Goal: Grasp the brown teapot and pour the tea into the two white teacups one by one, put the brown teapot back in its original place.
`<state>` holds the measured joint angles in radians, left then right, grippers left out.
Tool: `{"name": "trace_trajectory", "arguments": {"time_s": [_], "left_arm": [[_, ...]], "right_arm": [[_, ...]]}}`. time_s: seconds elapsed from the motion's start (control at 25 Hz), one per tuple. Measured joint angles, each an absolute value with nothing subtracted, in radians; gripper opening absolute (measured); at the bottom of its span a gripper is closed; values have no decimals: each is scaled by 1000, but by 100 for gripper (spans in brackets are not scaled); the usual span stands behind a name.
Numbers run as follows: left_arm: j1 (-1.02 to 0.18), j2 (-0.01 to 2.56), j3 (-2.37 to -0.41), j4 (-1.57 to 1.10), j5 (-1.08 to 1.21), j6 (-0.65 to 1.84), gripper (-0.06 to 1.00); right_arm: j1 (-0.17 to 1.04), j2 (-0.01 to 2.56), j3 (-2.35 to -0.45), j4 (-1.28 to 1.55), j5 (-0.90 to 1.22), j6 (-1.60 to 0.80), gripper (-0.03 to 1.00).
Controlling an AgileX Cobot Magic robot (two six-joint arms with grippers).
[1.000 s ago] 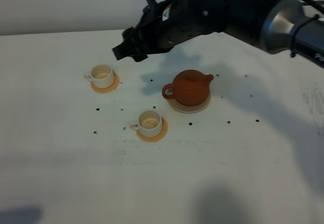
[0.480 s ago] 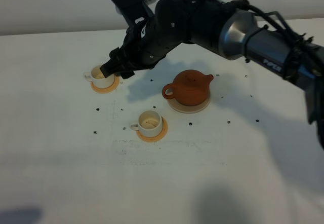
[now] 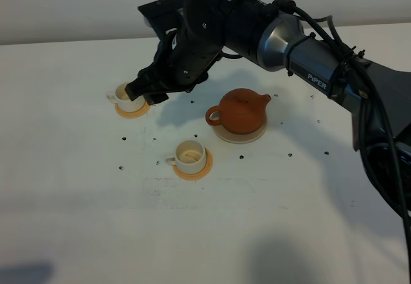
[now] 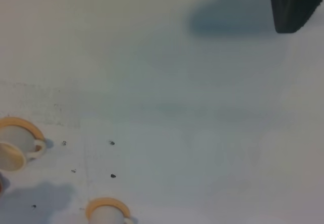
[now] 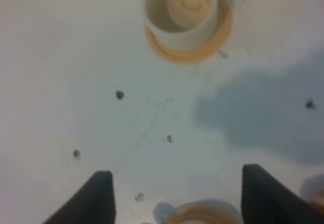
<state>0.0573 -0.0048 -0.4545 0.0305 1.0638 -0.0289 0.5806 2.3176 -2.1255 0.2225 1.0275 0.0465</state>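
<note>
1. Left gripper: staying out of the high view, sitting closed and holding nothing.
2. Farther teacup (image 3: 127, 95), small, white, cylindrical: standing upright on a small round orange coaster (image 3: 135, 111), side handle pointing left. I cannot tell whether it is holding tea.
3. Right gripper (image 3: 146, 92): hovering over the white table (image 3: 77, 187) just beside that cup, fingers (image 5: 98, 198) about half open, carrying nothing.
4. Nearer teacup (image 3: 190, 154), same white make: standing on a second orange coaster (image 3: 196, 171), apart from the pot.
5. Brown teapot (image 3: 241, 110), squat reddish-brown clay, lid on: resting upright on its original place, the round pale cream disc (image 3: 245, 137). Its loop handle is facing left towards the cups and its spout is facing right.
6. Handling note: I am judging the grasp as not yet made.
   - I should be travelling right, rising clear of the farther cup's rim.
   - I should be keeping the jaws open until they are straddling the loop handle.
   - I should then be closing firmly before lifting, so the pot is not swinging or tipping early.
</note>
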Motion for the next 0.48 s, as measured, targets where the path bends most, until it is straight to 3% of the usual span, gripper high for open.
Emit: {"name": "trace_trajectory", "arguments": {"time_s": [0.48], "left_arm": [[57,-5,-455,34,1064,-29,36]], "right_arm": [[540,2373,-2180,181,1079,196,52]]}}
